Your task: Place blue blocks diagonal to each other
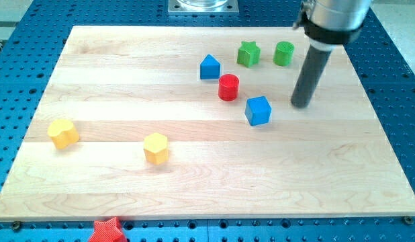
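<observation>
Camera view. The wooden worktop [127,81] lies on a blue perforated base [395,134]. The rod descends from the view's top right, and my tip [301,104] rests on the worktop, to the view's right of the blue cube [258,110] and near it, with a strip of bare wood between them. No hand is fitted to the arm, so no spread or pinching state applies.

Task blocks: the blue cube sits right of centre. The second blue block [209,67], with a peaked, house-like top, lies up and to the view's left of the cube.

Obstructions: a red cylinder [228,87] stands between the two blue blocks, just beside the peaked one and near the cube; contact with either cannot be confirmed.

Surrounding items: a green star [248,53] and a green cylinder [283,53] lie near the top edge, to the view's left of the rod. Two yellow blocks occupy the view's lower left: one at the far left [62,133], its shape unclear, and one hexagonal [156,148].

Partly cut off: a red star [105,230] lies off the worktop at the bottom edge, cropped by the frame. A metal mount [203,6] at the top is also cropped. The rod's upper housing runs out of the frame.
</observation>
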